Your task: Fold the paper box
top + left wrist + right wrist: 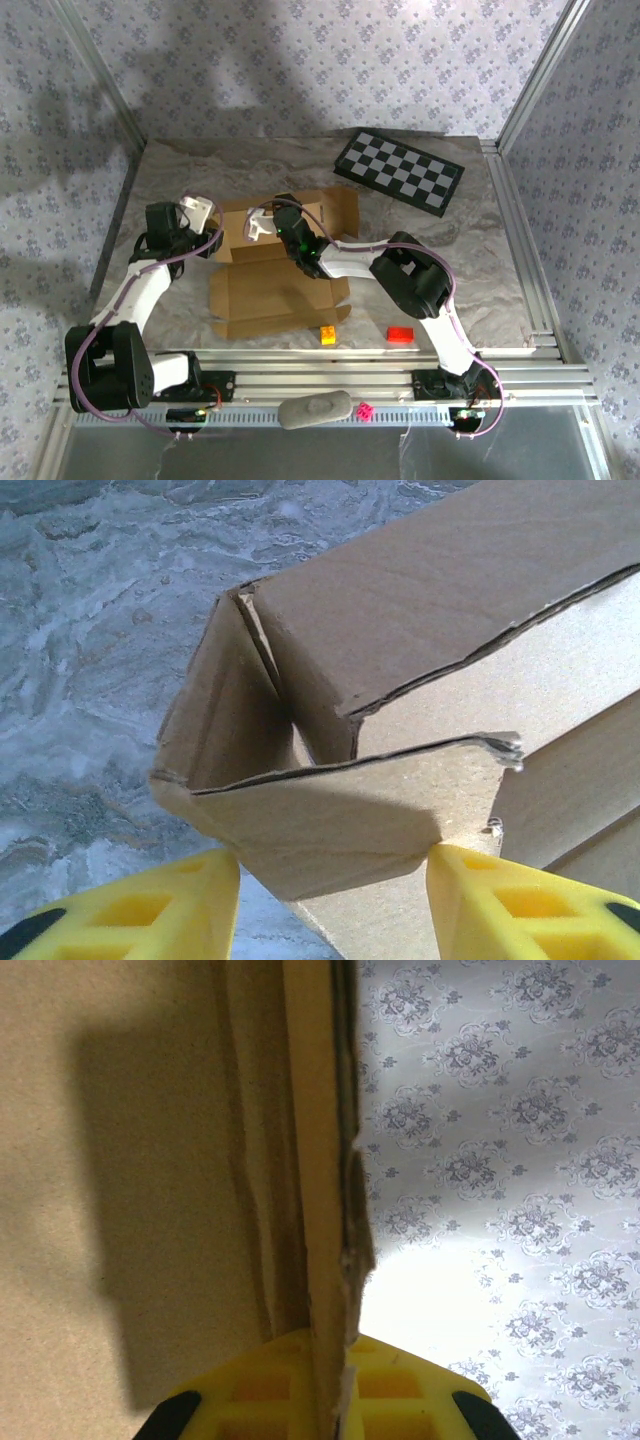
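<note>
The paper box (pixel 283 283) is brown corrugated cardboard, partly folded in the middle of the table, with its rear wall standing up. My left gripper (pixel 207 218) is at the box's rear left corner. In the left wrist view its yellow fingers (pixel 520 900) stand apart on either side of a folded corner flap (pixel 340 810). The right finger touches the flap and the left one sits right at its edge. My right gripper (pixel 262 224) is shut on the upright rear wall. In the right wrist view the wall's edge (pixel 325 1160) runs up from between the pressed pads (pixel 260 1390).
A black-and-white checkered board (pixel 398 170) lies at the back right. A red block (pixel 401 334) and an orange-yellow block (pixel 327 335) sit near the front edge. A grey object (pixel 315 410) and a pink piece (pixel 365 410) rest on the front rails.
</note>
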